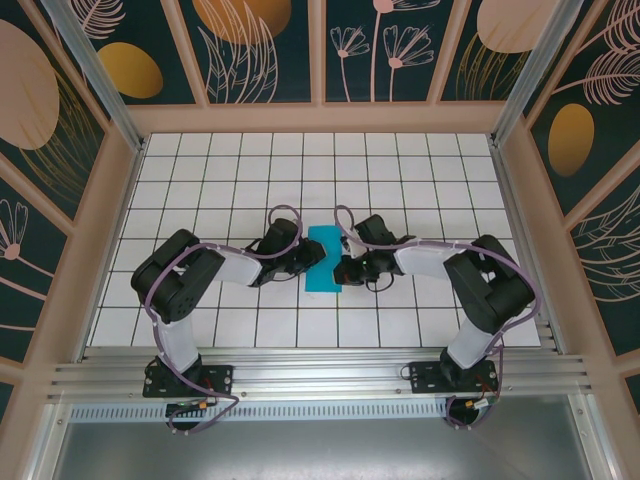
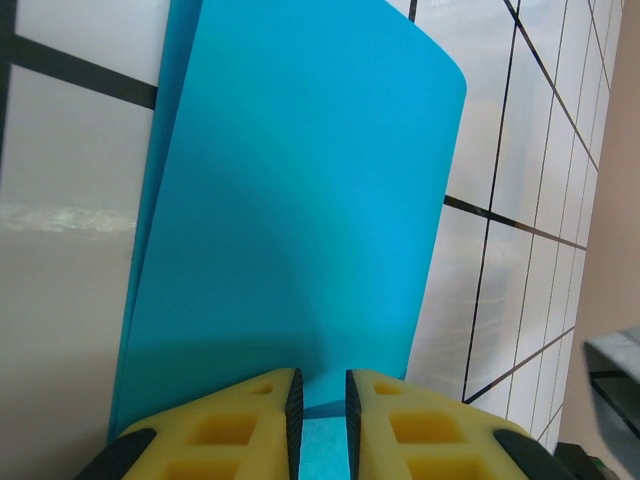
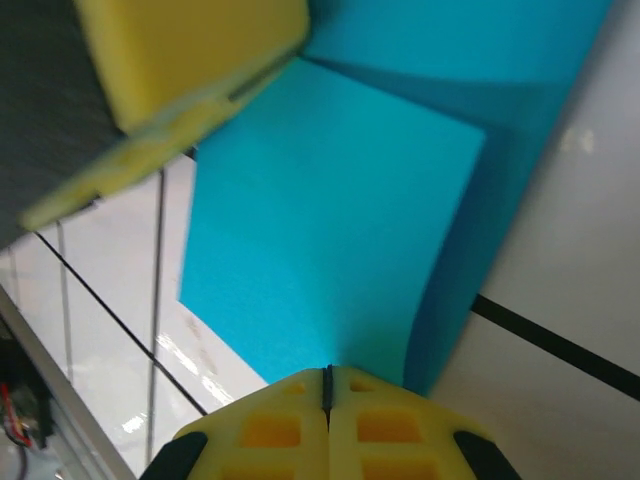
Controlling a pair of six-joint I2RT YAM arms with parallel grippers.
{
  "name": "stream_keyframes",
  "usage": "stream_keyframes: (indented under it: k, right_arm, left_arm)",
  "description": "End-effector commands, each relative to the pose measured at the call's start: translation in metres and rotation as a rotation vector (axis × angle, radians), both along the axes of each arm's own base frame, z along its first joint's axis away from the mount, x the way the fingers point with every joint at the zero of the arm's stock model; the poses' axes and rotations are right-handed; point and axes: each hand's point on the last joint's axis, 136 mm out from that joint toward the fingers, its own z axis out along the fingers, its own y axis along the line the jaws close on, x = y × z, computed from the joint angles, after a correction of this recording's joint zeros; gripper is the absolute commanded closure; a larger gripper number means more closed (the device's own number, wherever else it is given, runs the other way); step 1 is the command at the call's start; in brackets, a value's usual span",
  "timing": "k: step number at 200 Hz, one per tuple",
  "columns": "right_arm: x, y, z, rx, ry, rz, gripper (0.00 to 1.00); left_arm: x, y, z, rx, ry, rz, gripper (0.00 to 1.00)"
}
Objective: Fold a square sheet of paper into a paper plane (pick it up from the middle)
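The square sheet of paper (image 1: 323, 258) is teal-blue and lies folded over into a narrow upright strip on the middle tiles. In the left wrist view the paper (image 2: 300, 200) has a top layer that bulges up over a lower one. My left gripper (image 2: 320, 385) rests over its left part, jaws a narrow gap apart with teal paper showing between them. It reaches the strip from the left (image 1: 308, 260). My right gripper (image 3: 327, 372) is shut on the edge of the paper's upper flap (image 3: 320, 230), which curves up from the fold. It comes in from the right (image 1: 342, 270).
The table (image 1: 200, 190) is white tiles with dark grout lines, walled by patterned panels (image 1: 265, 45) at the back and sides. A metal rail (image 1: 320, 375) runs along the near edge by the arm bases. A yellow finger (image 3: 190, 60) of the left gripper hangs close above the flap.
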Motion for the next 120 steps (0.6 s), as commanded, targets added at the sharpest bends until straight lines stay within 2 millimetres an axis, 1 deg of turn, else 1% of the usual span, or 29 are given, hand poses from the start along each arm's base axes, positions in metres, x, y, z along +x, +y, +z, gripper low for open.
stream_keyframes:
  k: [1,12,30,41,62,85,97,106,120]
  right_arm:
    - [0.012,0.014,0.025,0.094,-0.003,-0.058,0.94]
    - [0.014,0.016,0.023,0.095,0.004,-0.066,0.93]
    - [0.014,0.020,0.016,0.090,0.035,-0.061,0.94]
    - [0.013,0.024,0.008,0.074,0.054,-0.046,0.96]
    - [0.010,0.027,-0.004,0.049,0.079,-0.034,0.96]
    - [0.005,0.013,-0.028,-0.057,0.105,-0.056,0.96]
    - [0.002,0.005,-0.036,-0.093,0.108,-0.061,0.96]
    - [-0.001,0.002,-0.039,-0.106,0.115,-0.057,0.96]
    - [-0.004,0.000,-0.037,-0.104,0.117,-0.050,0.96]
  left_arm:
    - [-0.010,0.020,-0.036,0.127,0.057,0.019,0.77]
    - [-0.011,0.020,-0.037,0.130,0.061,0.017,0.77]
    - [-0.011,0.018,-0.039,0.131,0.064,0.013,0.77]
    - [-0.011,0.017,-0.040,0.132,0.067,0.011,0.77]
    - [-0.011,0.018,-0.041,0.142,0.072,0.014,0.78]
    - [-0.011,0.020,-0.042,0.150,0.075,0.017,0.78]
    - [-0.011,0.021,-0.042,0.157,0.077,0.022,0.78]
    - [-0.012,0.022,-0.043,0.163,0.080,0.024,0.78]
    - [-0.012,0.024,-0.045,0.174,0.085,0.028,0.78]
